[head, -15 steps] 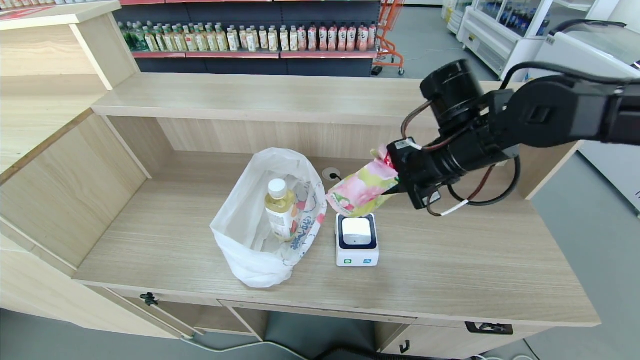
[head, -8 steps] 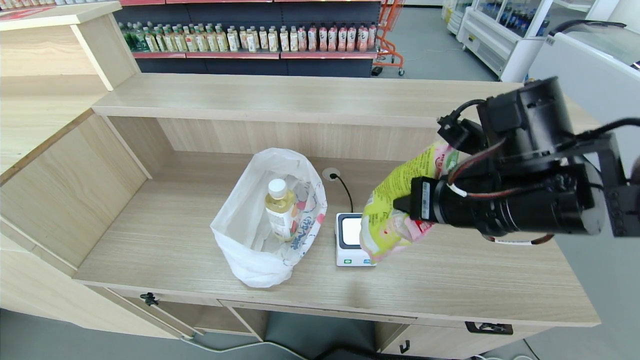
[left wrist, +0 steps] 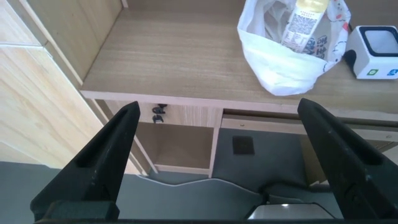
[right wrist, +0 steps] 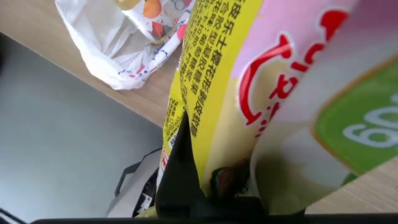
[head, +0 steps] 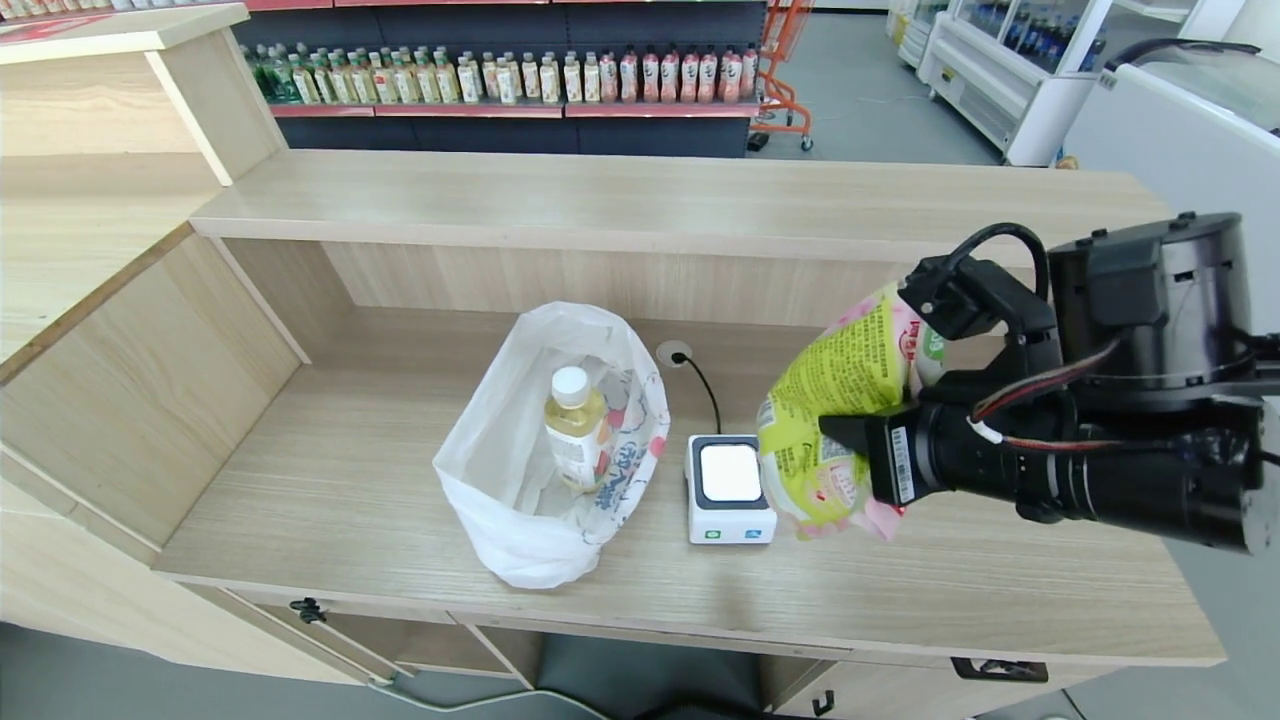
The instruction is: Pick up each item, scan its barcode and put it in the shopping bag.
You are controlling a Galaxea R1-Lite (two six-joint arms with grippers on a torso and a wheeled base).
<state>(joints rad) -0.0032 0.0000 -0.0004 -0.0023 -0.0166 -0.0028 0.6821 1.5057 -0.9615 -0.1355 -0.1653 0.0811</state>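
left hand point(left wrist: 217, 109): held above counter height in front of the counter's front edge, fingers spread wide, nothing in it

right hand point(head: 838, 436): pinching the snack bag at its side, out over the right half of the counter

snack bag point(head: 850, 375): yellow-green and pink, held tilted up off the counter, just right of the scanner; from the head view its lower corner overlaps the scanner's right edge

counter point(head: 950, 585): light wood grain, with side walls and a back panel boxing in the work surface

scanner point(head: 731, 488): little white box with a lit white screen facing up, sitting mid-counter, just beside the shopping bag

shopping bag point(head: 500, 490): white plastic with a colourful print, standing open left of the scanner

bottle point(head: 577, 432): yellowish drink with a white cap, upright inside the shopping bag

cable point(head: 705, 385): black, runs from the scanner back to a round hole in the counter

ledge point(head: 640, 195): raised wood shelf along the counter's far side

room: shop floor behind, a shelf of drink bottles point(head: 500, 78), an orange cart point(head: 785, 70), freezers point(head: 1010, 60) far right
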